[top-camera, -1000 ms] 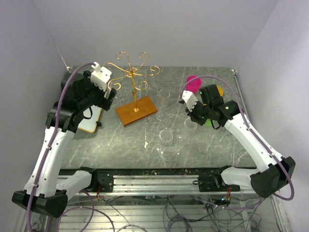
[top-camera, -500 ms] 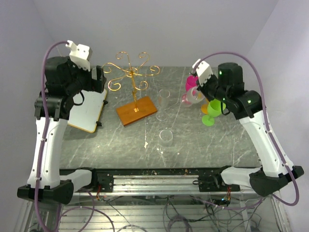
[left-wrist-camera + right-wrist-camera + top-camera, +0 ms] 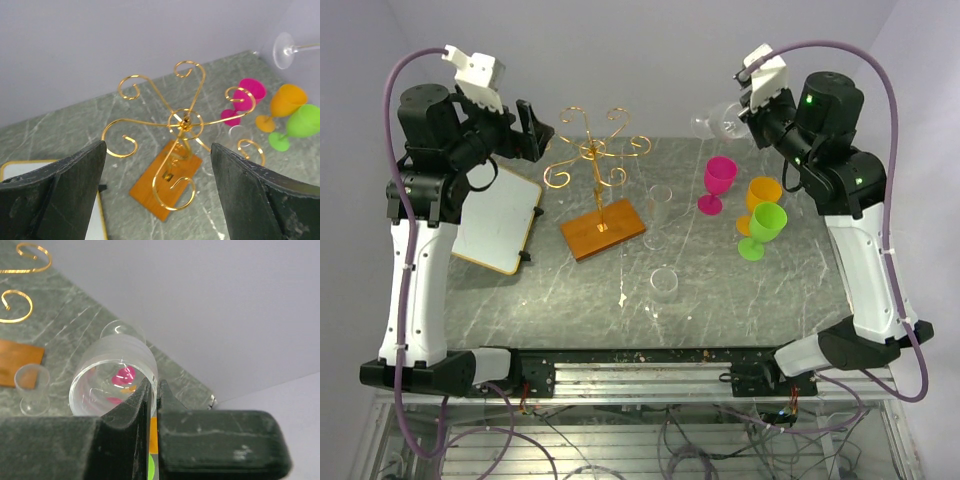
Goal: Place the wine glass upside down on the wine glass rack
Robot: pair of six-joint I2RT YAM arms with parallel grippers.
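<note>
We count one rack (image 3: pixel 596 150); one glass each in pink (image 3: pixel 718 180), orange (image 3: pixel 761 194) and green (image 3: pixel 764 224); two clear glasses (image 3: pixel 660 198) on the table. No readable writing. Right gripper (image 3: pixel 152 390) pinches the wine glass (image 3: pixel 712 122) rim, holding it sideways, high by the back wall, well right of the rack. Left gripper (image 3: pixel 158 147) is wide, beside the scrolls. Board (image 3: pixel 500 222) at the left edge.

Robot test bench in a lab, not a home. Left arm (image 3: pixel 415 290) and right arm (image 3: pixel 865 265) are bolted to a metal rail (image 3: pixel 640 375) at the edge of a grey marbled table (image 3: pixel 720 300). Plain lilac panels (image 3: pixel 670 60) enclose it, and loose cables (image 3: pixel 620 440) hang beneath.
</note>
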